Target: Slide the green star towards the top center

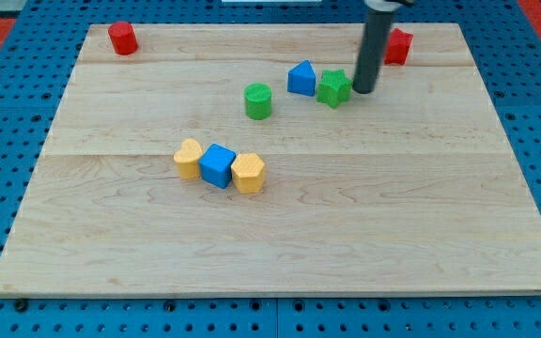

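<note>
The green star (333,87) lies in the upper right part of the wooden tabletop (346,225), a little right of the middle line and below the top edge. My tip (363,92) stands at its three o'clock, just beside it and possibly touching; the contact itself is too fine to make out. This arm carries no pincer, only the dark rod, so nothing is gripped and there is no opening to tell of. At the star's nine o'clock, just beside it, sits the blue triangular block (301,78). Farther along toward nine o'clock, slightly lower, stands the green cylinder (258,100), apart from both. At the star's two o'clock, partly hidden behind the rod near the top edge, is a red block (399,45) whose shape I cannot tell. A red cylinder (122,38) stands well apart in the far upper left corner. Toward seven o'clock from the star, left of the middle, three blocks lie touching in a row: a yellow heart-like block (188,159), a blue cube (218,165) and a yellow hexagon-like block (248,173).
</note>
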